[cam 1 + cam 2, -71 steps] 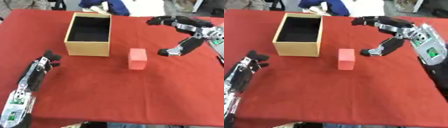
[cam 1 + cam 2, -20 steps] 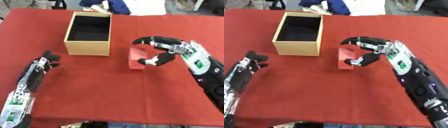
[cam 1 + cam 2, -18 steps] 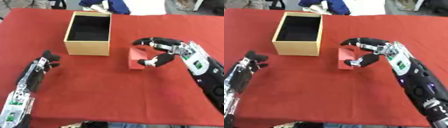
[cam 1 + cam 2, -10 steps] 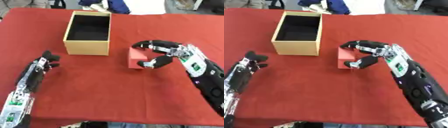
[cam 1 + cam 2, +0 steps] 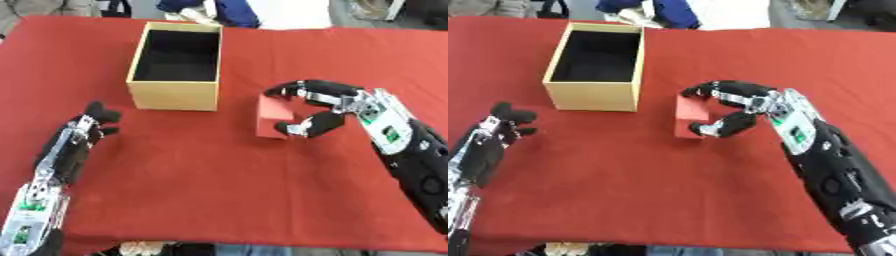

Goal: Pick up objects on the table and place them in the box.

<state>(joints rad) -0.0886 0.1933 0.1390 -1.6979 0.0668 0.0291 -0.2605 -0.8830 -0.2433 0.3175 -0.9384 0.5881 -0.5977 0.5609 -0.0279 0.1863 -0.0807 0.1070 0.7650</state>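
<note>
Now our right hand (image 5: 325, 107) has come down from up high and curls round the red block (image 5: 273, 117), fingers over its far top, thumb against its near side. A moment ago the block stood alone. It sits on the red worktop (image 5: 219, 190), just right of the open cardboard box (image 5: 173, 95). We think the grab is nearly done, so lifting it over the box comes next. Our left hand (image 5: 87, 125) rests near the lower left, fingers loosely bent, holding nothing.
</note>
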